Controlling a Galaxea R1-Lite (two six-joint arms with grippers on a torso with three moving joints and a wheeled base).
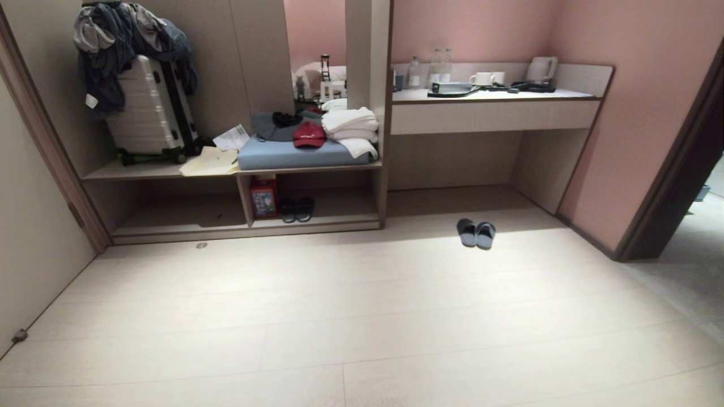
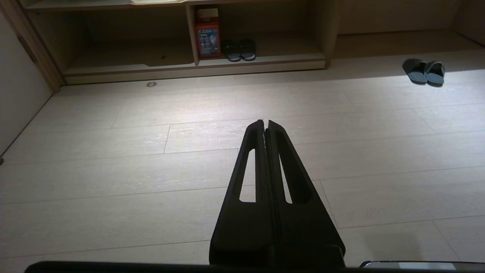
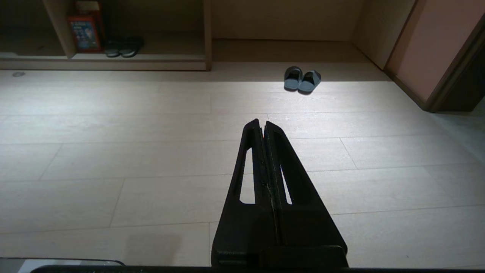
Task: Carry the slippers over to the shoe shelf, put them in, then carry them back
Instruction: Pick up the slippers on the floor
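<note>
Your left claw (image 2: 266,123) and right claw (image 3: 262,122) were both pressed closed and empty. The slippers (image 1: 476,233) lay on the floor right of the shoe shelf (image 1: 317,221), well away. You risked grabbing the darker pair (image 1: 297,209) already shelved.

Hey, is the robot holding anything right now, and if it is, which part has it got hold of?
Nothing is held. The left gripper and the right gripper are both shut and empty above bare floor. The slippers lie on the floor, apart from both.
</note>
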